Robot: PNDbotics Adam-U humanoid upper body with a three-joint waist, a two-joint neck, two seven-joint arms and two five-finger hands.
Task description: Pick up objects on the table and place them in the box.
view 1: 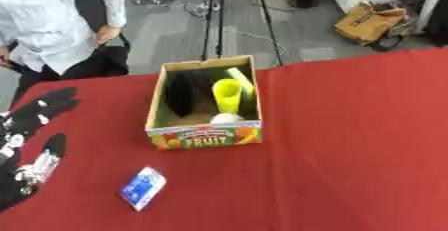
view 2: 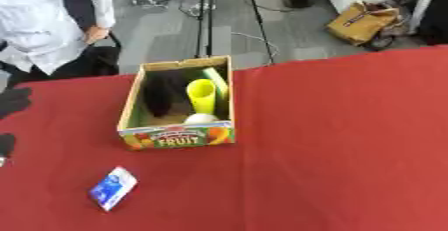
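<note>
Fingers of the left hand (view 1: 35, 125) are hovering spread above the left edge of the red table (view 1: 350, 150), holding nothing; the thumb is pointing toward the middle of the table. The right hand is not appearing in either view.

Just to the right of that hand, near the front edge, a small blue and white packet (view 1: 143, 187) is lying flat on the cloth, apart from the hand and in front of the box. This seems to be the one thing that is waiting outside the box, so I am judging that the picking of it is the step now in hand. The next move is probably asking the left hand to travel right and down, and then to close around the packet.

Further right, the cardboard box (view 1: 204, 137) is standing open. Inside it a yellow cup (view 1: 227, 95), something dark and a pale round thing (view 1: 226, 118) are already resting. Its front wall is showing the word "FRUIT" among coloured pictures. The writing on the packet I cannot read.
</note>
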